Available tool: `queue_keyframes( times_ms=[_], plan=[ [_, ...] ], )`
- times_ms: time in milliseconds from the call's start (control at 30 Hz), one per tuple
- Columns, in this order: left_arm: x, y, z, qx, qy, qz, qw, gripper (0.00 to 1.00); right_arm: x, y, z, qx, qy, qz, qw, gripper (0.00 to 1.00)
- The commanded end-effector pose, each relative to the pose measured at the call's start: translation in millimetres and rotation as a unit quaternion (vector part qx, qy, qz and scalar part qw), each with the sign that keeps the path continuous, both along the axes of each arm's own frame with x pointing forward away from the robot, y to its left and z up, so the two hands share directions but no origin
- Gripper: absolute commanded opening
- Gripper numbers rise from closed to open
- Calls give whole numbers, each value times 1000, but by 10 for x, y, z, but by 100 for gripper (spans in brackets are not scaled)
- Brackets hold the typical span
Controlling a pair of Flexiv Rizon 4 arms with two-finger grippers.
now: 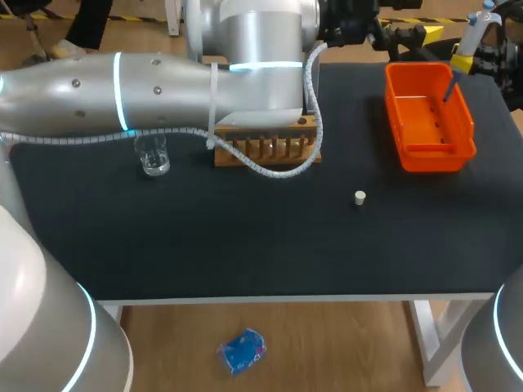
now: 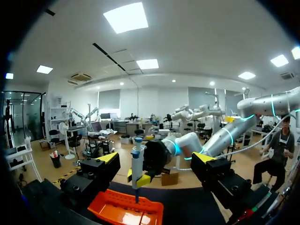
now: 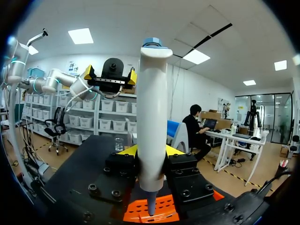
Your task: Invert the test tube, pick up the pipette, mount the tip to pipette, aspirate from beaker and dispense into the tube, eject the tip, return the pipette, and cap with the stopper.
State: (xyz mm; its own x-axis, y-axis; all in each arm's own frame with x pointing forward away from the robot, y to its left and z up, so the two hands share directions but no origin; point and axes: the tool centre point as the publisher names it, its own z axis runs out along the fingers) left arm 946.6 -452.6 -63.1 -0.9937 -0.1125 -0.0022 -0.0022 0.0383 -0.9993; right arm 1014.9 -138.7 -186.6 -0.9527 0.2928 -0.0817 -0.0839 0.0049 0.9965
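Pinching the pipette (image 1: pixel 480 26) by its barrel, upper right, the right gripper (image 3: pixel 151 152) grips sensibly. It looks light, stiff and slick. The left gripper (image 2: pixel 156 159) gapes empty.

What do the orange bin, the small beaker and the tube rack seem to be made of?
The orange bin looks like glossy moulded plastic, one even colour. The beaker is transparent, so glass or clear plastic. The rack seems matte brown wood, with slats.

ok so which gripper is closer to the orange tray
Right. The right gripper holds the pipette directly above the orange tray; the left gripper hangs open off to one side, facing it.
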Motion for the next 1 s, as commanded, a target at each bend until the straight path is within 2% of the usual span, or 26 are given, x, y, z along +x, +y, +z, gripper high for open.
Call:
queue_keyframes(
  times_ms=[33, 267, 333, 433, 533, 567, 633, 933, 1000],
  plan=[
    [-37, -16, -23, -10, -3, 25, 1000, 100, 1, -4, 6, -1, 0, 1, 1000, 0],
    [-37, -16, -23, -10, -3, 25, 1000, 100, 1, -4, 6, -1, 0, 1, 1000, 0],
    [-56, 100, -54, 8, -28, 45, 999, 100, -66, 9, 26, -1, 1, 1, 1000, 0],
    [-118, 354, -70, 11, -47, 67, 997, 100, -182, 69, 34, 3, 0, 7, 1000, 0],
    [-216, 611, -91, 18, -54, 95, 994, 100, -285, 151, 35, 10, -2, 16, 1000, 0],
    [-251, 697, -105, 21, -43, 99, 994, 100, -332, 192, 31, 10, -2, 21, 1000, 0],
    [-324, 853, -116, 28, -46, 113, 992, 100, -440, 274, 34, 13, -1, 33, 999, 0],
    [-802, 1458, -228, -6, -15, 115, 993, 100, -929, 769, 95, 10, -2, 72, 997, 0],
    [-903, 1567, -283, -4, -17, 118, 993, 100, -1023, 869, 116, 12, -2, 77, 997, 0]
  ],
)
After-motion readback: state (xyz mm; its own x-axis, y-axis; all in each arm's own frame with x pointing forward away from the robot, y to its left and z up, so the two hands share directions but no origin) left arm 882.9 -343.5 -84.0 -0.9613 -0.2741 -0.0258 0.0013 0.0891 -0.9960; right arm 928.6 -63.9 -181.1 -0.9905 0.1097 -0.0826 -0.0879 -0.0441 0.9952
